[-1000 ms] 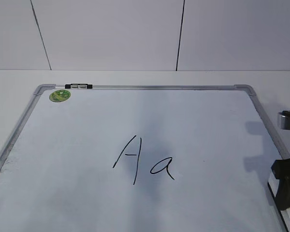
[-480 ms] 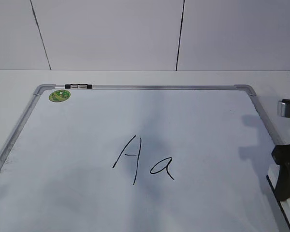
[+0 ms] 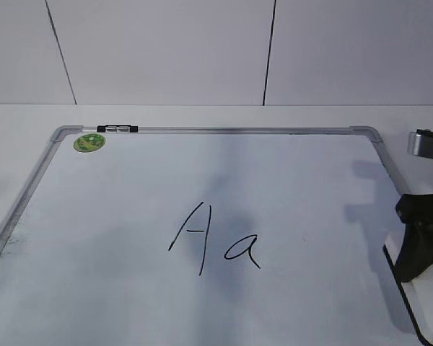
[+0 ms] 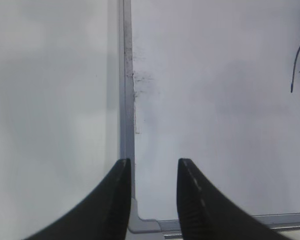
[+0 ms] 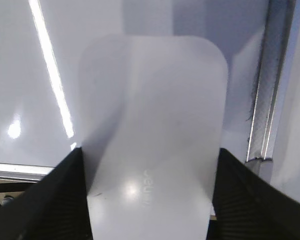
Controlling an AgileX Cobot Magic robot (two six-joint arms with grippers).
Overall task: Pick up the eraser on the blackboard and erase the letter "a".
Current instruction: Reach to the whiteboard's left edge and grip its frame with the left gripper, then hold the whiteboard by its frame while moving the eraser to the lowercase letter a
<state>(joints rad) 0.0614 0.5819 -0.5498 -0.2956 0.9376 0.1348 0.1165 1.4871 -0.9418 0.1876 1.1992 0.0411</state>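
The exterior view looks down at a slant across the whiteboard (image 3: 202, 187) toward the back wall (image 3: 166, 50), taking in nearly the whole board. The left wrist view sits close above, looking past its fingers (image 4: 192, 200) at the board's frame edge (image 4: 126, 75) just ahead of them. The right wrist view is closer still, the eraser (image 5: 152, 130) between its fingers (image 5: 245, 200) filling it. All three share the board's white surface; the exterior and right wrist views also share the eraser (image 3: 426, 277).

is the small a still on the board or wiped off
On, not erased. The letter "a" stands whole on the whiteboard; the eraser sits between the right gripper's fingers, off to the side.
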